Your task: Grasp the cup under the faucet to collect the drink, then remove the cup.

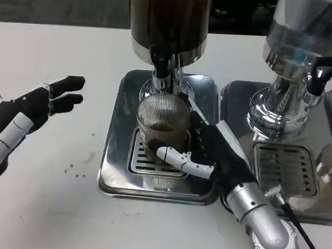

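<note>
The right hand [209, 152] is open around the ribbed glass cup [162, 127], its white thumb lying across the front of the glass low down and its dark fingers reaching around the far side, but the cup is not yet gripped. The cup stands upright on the slotted grate of a shiny metal drip tray [114, 155], directly beneath the black faucet [161, 61] of the dark-filled drink dispenser [169, 20] that rises just beyond the hand. Some brown drink sits inside the cup, its surface showing roughly halfway up the glass. Whether liquid is running from the faucet at this instant I cannot tell. The silver forearm behind that hand comes in from the near right corner, crossing the edge of the tray, with a black cable trailing along it. Just to the outer side of the right hand stands a second dispenser [303, 48], clear and chrome, on its own tray [318, 213] with a grate. The left hand [34, 113] hovers over the bare white tabletop [48, 207], well apart from the cup and the tray, holding nothing, its black-tipped fingers spread loosely and pointing toward the dispenser. A few dark specks lie on the tabletop between that hand and the tray.
</note>
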{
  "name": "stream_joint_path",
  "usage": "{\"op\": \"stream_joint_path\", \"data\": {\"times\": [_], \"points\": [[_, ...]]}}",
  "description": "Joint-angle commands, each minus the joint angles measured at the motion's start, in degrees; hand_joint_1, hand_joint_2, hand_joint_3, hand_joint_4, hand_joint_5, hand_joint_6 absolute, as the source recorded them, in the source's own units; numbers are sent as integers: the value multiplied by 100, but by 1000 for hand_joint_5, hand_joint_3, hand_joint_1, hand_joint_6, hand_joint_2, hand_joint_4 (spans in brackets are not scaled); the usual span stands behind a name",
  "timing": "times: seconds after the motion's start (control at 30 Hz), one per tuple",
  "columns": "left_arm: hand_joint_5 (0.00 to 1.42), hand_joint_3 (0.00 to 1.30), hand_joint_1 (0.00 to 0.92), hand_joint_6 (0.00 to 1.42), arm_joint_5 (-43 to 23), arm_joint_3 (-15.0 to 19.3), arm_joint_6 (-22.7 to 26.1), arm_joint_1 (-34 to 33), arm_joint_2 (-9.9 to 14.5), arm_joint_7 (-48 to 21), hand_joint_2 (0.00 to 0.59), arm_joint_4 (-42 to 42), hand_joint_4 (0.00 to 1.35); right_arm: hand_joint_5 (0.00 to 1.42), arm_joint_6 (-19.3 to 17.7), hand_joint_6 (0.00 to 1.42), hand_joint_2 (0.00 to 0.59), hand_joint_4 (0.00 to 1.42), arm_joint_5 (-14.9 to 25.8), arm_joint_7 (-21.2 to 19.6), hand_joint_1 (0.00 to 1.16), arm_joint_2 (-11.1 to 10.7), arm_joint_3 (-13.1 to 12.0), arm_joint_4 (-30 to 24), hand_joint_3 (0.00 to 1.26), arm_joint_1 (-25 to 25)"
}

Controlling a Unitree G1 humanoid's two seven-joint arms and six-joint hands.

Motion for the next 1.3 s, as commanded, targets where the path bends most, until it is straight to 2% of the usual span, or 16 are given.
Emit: {"op": "stream_joint_path", "data": {"times": [0.03, 0.43, 0.8, 1.13, 1.3], "points": [[164, 215, 0, 156, 112, 80, 64, 87, 100, 85, 141, -29, 121, 0, -101, 17, 182, 0, -157, -208, 649, 64, 49, 159, 0, -107], [172, 232, 0, 156, 167, 96, 127, 226, 90, 116, 142, -138, 141, 0, -52, 32, 177, 0, -558, -669, 635, 177, 193, 523, 0, -274], [180, 248, 0, 156, 229, 170, 187, 264, 96, 128, 143, -141, 154, 0, -100, 42, 171, 0, -686, -944, 610, 279, 286, 840, 0, -415], [197, 259, 0, 156, 247, 210, 230, 371, 142, 180, 140, -183, 174, 3, 111, 166, 176, 0, -1010, -1248, 628, 386, 505, 910, 0, -502], [200, 265, 0, 156, 253, 216, 240, 389, 152, 188, 136, -171, 177, 81, 145, 227, 179, 0, -1071, -1309, 633, 413, 587, 977, 0, -529]]}}
